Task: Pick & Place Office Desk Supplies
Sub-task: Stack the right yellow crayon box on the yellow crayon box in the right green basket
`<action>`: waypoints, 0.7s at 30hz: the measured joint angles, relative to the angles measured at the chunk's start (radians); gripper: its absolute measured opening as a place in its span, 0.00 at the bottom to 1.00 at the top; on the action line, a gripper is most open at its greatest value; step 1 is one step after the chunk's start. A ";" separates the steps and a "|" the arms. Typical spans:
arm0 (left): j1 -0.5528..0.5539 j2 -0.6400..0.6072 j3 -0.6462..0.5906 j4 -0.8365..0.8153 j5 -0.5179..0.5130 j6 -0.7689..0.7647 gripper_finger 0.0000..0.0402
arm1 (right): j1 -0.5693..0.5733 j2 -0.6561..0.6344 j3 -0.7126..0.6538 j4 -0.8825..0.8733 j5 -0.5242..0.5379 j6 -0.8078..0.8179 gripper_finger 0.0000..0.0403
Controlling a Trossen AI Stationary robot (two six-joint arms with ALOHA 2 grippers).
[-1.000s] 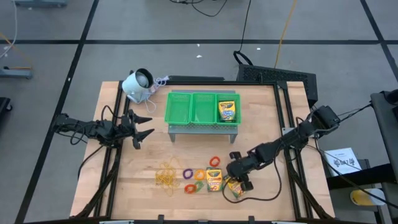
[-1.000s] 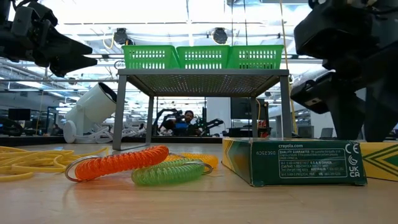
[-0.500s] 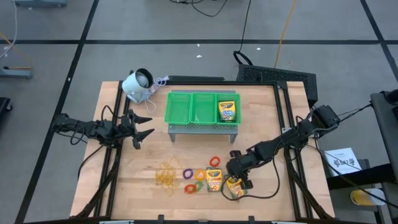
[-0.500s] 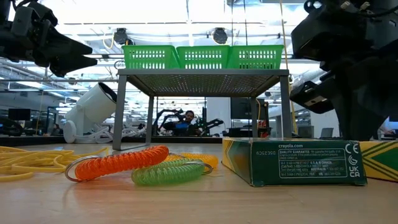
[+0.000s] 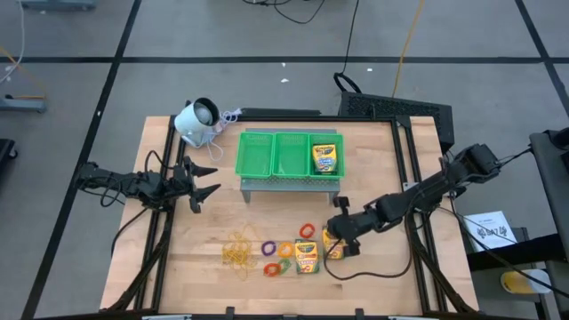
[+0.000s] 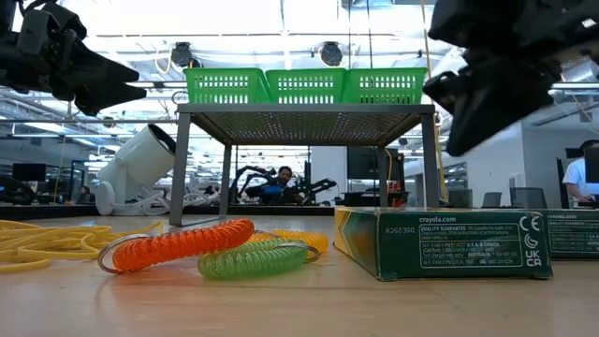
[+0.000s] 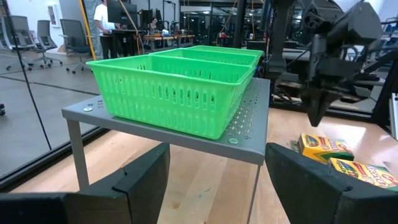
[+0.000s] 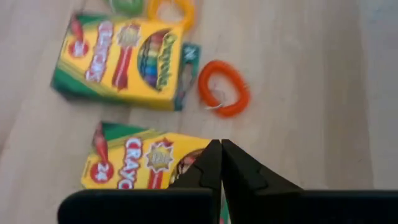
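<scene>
Meanwhile the right hand (image 5: 342, 242), fingers pressed together holding nothing, hovers above a flat-lying crayon box (image 8: 146, 165).

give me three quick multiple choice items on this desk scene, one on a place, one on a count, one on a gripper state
1. Where is the crayon box in the green tray?
A. left compartment
B. middle compartment
C. right compartment

2. How many crayon boxes lie on the table itself?
A. one
B. two
C. four

3. How is the right gripper?
A. shut, holding nothing
B. wide open
C. shut on a ring

Answers:
1. C, the crayon box in the tray fills the right section.
2. B, one crayon box and another lie side by side.
3. A, in the right wrist view its fingers meet with nothing between.
</scene>
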 joint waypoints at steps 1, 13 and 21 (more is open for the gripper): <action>0.000 0.000 0.000 0.000 0.000 0.000 0.67 | 0.000 -0.005 0.001 0.003 0.000 0.024 0.00; 0.000 0.000 0.000 0.000 0.000 0.000 0.67 | -0.016 -0.011 0.002 0.036 -0.028 0.231 0.28; 0.000 0.000 0.000 0.000 0.000 0.000 0.67 | -0.041 -0.010 -0.133 0.089 -0.032 0.296 0.57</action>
